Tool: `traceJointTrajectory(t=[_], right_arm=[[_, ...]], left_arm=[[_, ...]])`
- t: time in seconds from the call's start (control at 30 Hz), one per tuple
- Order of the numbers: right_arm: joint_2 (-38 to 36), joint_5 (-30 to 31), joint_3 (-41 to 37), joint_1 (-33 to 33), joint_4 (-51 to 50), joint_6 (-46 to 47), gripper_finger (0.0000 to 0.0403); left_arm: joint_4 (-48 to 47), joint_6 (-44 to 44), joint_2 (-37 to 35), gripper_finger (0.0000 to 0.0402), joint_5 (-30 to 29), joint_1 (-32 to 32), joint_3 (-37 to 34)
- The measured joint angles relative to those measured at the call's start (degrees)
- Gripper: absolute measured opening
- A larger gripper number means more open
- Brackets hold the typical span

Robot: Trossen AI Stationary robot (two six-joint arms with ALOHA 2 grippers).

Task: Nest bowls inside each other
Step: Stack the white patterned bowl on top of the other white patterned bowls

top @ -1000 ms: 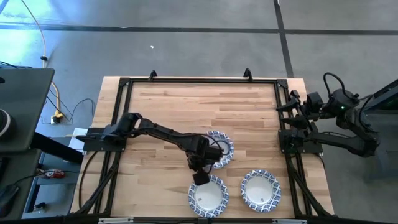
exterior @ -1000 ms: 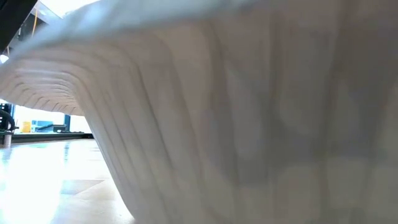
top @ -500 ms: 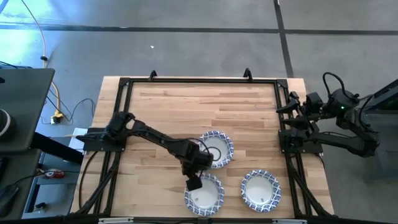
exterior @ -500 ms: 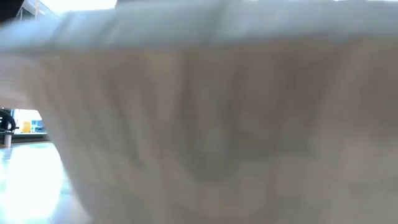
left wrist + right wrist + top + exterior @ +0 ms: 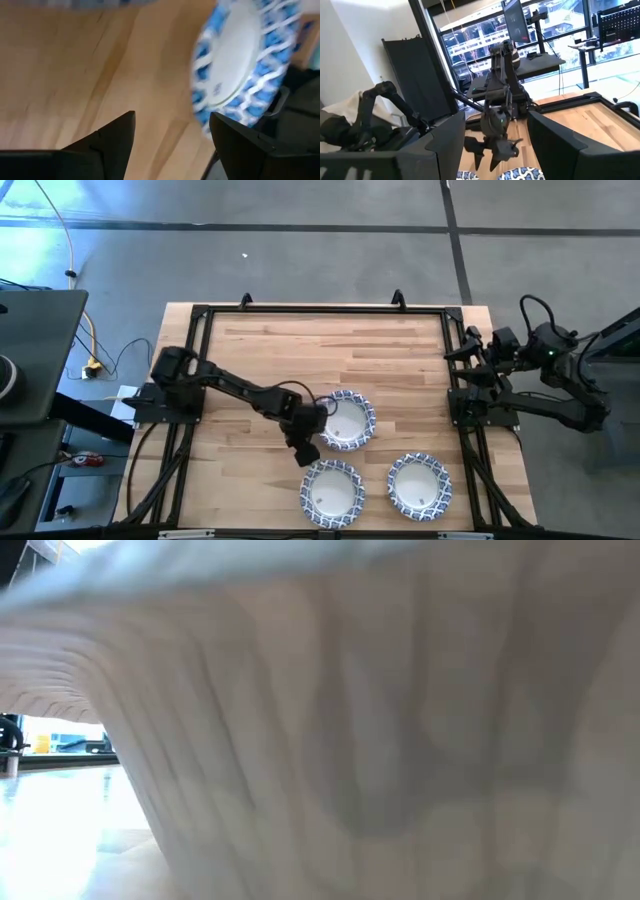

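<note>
White inside, with wide rims in a blue-and-white lattice pattern: all three bowls (image 5: 334, 491), one just beside the left tool (image 5: 306, 454) and two near it. Pale wood planks with light grain on the worktop (image 5: 300, 350), framed in black. Both arms dark.

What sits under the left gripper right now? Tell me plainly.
Bare wooden table under the open left gripper, between two blue-rimmed white bowls. The gripper hides the spot directly beneath it.
</note>
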Motion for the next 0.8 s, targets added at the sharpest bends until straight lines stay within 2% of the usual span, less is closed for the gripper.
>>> traceJointTrajectory(t=[0.2,0.47,0.8], right_arm=[[0.0,0.1,0.0,0.0,0.4,-0.1,0.0206],[0.1,0.3,0.0,0.0,1.8,0.0,0.0206],[0.1,0.3,0.0,0.0,1.8,0.5,0.0206]], left_arm=[[4.5,-1.4,-2.8,0.0245,0.0,0.7,-2.5],[7.6,-1.5,-2.3,0.0220,1.3,1.0,-2.6],[8.8,-1.9,-1.8,0.0223,1.6,1.0,-2.6]])
